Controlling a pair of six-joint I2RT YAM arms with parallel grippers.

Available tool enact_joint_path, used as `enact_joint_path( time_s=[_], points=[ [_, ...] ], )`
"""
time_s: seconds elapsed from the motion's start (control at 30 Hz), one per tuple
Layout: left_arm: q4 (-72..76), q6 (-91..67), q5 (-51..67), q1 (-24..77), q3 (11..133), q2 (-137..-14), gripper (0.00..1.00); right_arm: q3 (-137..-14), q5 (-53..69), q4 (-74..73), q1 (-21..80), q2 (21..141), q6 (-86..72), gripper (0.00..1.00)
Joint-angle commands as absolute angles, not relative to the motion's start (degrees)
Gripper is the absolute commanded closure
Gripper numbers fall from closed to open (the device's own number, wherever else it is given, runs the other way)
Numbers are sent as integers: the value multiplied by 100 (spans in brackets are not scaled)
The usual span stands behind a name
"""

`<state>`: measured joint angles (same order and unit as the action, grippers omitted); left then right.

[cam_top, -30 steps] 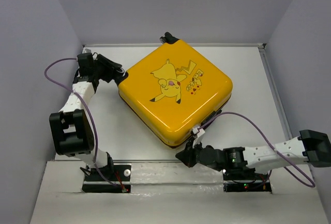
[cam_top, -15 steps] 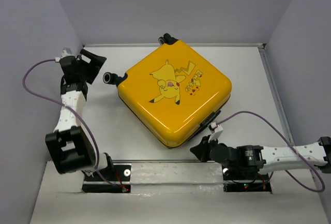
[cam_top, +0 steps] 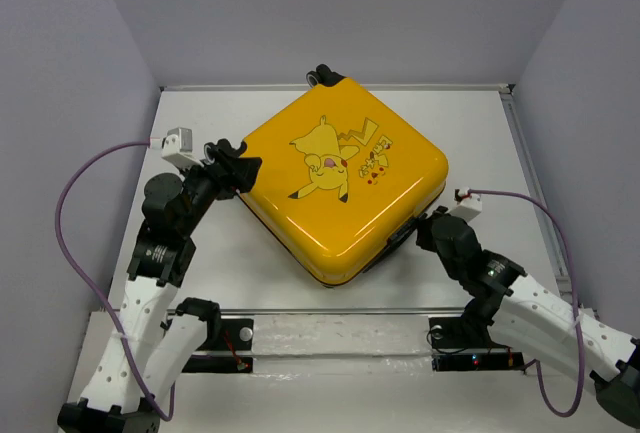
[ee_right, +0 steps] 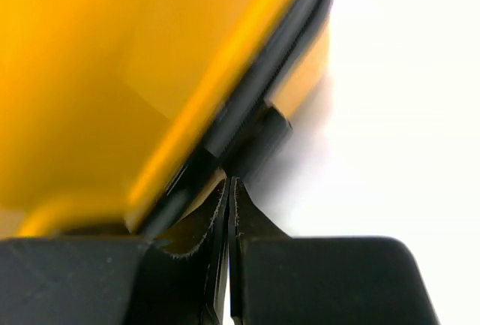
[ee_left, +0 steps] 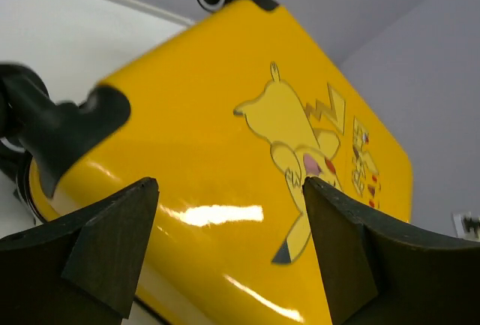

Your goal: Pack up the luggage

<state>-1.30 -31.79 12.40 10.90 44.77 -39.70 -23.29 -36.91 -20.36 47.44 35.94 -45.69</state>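
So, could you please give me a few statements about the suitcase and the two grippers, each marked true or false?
1. The suitcase is closed, print side up. True.
2. The left gripper is shut. False: its jaws stand wide open, facing the yellow shell.
3. The right gripper is shut, its tips at the black seam. True.
4. The suitcase stands upright on its wheels. False: it lies flat on the table.
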Motion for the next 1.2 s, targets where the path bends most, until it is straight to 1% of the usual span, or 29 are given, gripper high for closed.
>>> enact_joint_path(
  time_s=[0.0, 0.1, 0.13, 0.17, 0.2, 0.23, 0.27, 0.3, 0.4, 0.43, 0.47, 0.5, 0.57, 0.6, 0.63, 0.7, 0.73, 0.77, 0.8, 0.83, 0.87, 0.9, 0.93, 0.97, 1.0, 1.03, 1.1, 1.13, 1.17],
  points=[
    [-710, -2637, 1624, 1476, 4176, -3202, 19, -2628, -2289, -77, 3591, 4121, -3097, 93],
    [-974, -2426, 2170, 1704, 4122, -2963, 24, -3065, -1163, 770, 2789, 4990, -2875, 93],
    [-1019, -2400, 2275, 1757, 4113, -2901, 26, -3207, -917, 773, 2647, 5227, -2804, 93],
    [-1072, -2356, 2529, 1845, 4105, -2839, 27, -3373, -392, 1148, 2498, 5708, -2769, 93],
    [-1177, -2277, 2679, 1880, 4096, -2734, 27, -3758, -91, 1447, 2174, 5974, -2769, 93],
    [-1221, -2242, 2933, 1907, 4087, -2690, 28, -3979, 686, 1598, 2032, 6246, -2777, 93],
    [-1309, -2180, 3066, 1933, 4052, -2629, 28, -4190, 920, 1748, 1848, 6762, -2821, 93],
    [-1362, -2136, 3172, 1951, 4034, -2611, 28, -4723, 1079, 1862, 1785, 7020, -2882, 93],
    [-1590, -1978, 3479, 1995, 3929, -2610, 28, -5745, 1886, 1793, 1723, 7925, -2743, 93],
    [-1617, -1891, 3515, 2021, 3885, -2584, 28, -6070, 1985, 1628, 1670, 8476, -2673, 93],
    [-1635, -1881, 3611, 2039, 3850, -2567, 28, -6708, 2230, 1487, 1670, 8734, -2628, 93],
    [-1635, -1872, 3673, 2091, 3832, -2558, 28, -6985, 2346, 1337, 1670, 9110, -2489, 93],
    [-1739, -1785, 3726, 2136, 3928, -2575, 28, -7338, 2207, 854, 1617, 9185, -2321, 90],
    [-1801, -1741, 3727, 2153, 3972, -2593, 28, -7269, 2076, 757, 1617, 9089, -2225, 88],
    [-1845, -1688, 3744, 2197, 3990, -2610, 28, -7095, 1857, 660, 1617, 8905, -2076, 81],
    [-1854, -1687, 3788, 2267, 3973, -2680, 28, -6603, 1259, 633, 1617, 8106, -1987, 68],
    [-1846, -1696, 3779, 2311, 3973, -2794, 28, -6061, 1170, 607, 1617, 7808, -1978, 58],
    [-1820, -1714, 3771, 2416, 3964, -2865, 28, -5795, 1160, 598, 1617, 7248, -1986, 55],
    [-1619, -1810, 3718, 2469, 3903, -2926, 29, -5540, 1230, 580, 1617, 6973, -2012, 52],
    [-1504, -1863, 3657, 2565, 3876, -3083, 29, -4998, 1413, 589, 1669, 6700, -2135, 52],
    [-1285, -1959, 3413, 2784, 3876, -3285, 29, -4427, 1546, 754, 1870, 6227, -2240, 66],
    [-1214, -2012, 3175, 2943, 3902, -3400, 29, -4421, 1686, 756, 1872, 6023, -2241, 66],
    [-1135, -2074, 2929, 3136, 3928, -3523, 29, -3890, 1757, 973, 2325, 5864, -2311, 84],
    [-1055, -2126, 2614, 3355, 3972, -3646, 28, -3667, 1732, 1054, 2625, 5741, -2320, 91],
    [-994, -2205, 1923, 3584, 4060, -3778, 26, -3465, 1514, 1133, 2950, 5644, -2338, 93],
    [-897, -2328, 1620, 4012, 4113, -4084, 25, -3271, 1451, 1282, 3527, 5582, -2347, 93],
    [-739, -2390, 1126, 4514, 4235, -4567, 23, -2735, 1267, 1853, 3953, 5607, -2355, 92],
    [-686, -2434, 986, 4631, 4262, -4718, 23, -2559, 1187, 2098, 4103, 5703, -2399, 90],
    [-572, -2574, 715, 4710, 4297, -4850, 23, -2270, 1178, 2597, 4287, 5765, -2391, 78]
  ],
)
